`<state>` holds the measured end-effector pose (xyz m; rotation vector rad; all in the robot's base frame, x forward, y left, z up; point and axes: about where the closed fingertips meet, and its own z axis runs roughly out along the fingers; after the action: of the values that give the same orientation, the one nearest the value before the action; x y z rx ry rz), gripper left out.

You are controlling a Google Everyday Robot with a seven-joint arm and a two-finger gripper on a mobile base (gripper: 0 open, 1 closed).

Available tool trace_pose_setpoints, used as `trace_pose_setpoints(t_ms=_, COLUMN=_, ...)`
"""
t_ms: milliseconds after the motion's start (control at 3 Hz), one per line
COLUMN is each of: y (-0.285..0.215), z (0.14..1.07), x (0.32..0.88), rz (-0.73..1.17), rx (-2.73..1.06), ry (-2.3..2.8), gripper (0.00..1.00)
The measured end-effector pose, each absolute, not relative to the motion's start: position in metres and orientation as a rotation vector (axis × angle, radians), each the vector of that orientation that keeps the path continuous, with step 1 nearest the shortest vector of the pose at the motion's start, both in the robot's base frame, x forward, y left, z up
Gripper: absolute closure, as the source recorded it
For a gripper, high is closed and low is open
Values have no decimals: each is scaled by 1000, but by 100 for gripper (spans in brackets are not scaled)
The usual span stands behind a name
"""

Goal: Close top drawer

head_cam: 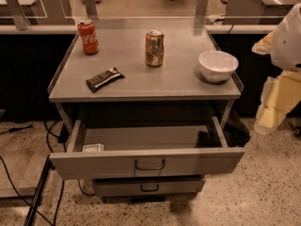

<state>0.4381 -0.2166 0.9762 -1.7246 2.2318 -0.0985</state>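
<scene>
Down and to the left of the gripper [275, 102]: the top drawer [94, 164], pulled well out, front panel and handle [149, 164] facing outward. Gripper itself parked well apart, off to the right, possibly staged for a push on that panel. Open or closed: open.

Free floor [197, 211] fronts top drawer [148, 163]; end effector [274, 106] at right.
</scene>
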Motion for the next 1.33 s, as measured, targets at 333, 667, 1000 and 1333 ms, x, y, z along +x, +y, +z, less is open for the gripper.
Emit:
trace_pose_setpoints(t_ms=333, y=-217, z=976, x=438, rz=-98, rx=-1725, ry=2232, gripper=0)
trace_pose_setpoints(t_ms=667, y=-217, z=976, x=438, rz=-99, rx=-1725, ry=2232, gripper=13)
trace_pose_setpoints(t_ms=1000, y=-216, z=971, x=435, rz=-105, rx=-1717, ry=2227, gripper=36)
trace_pose_setpoints(t_ms=1333, y=-215, z=956, x=429, rz=-99, rx=-1694, ry=2223, gripper=59)
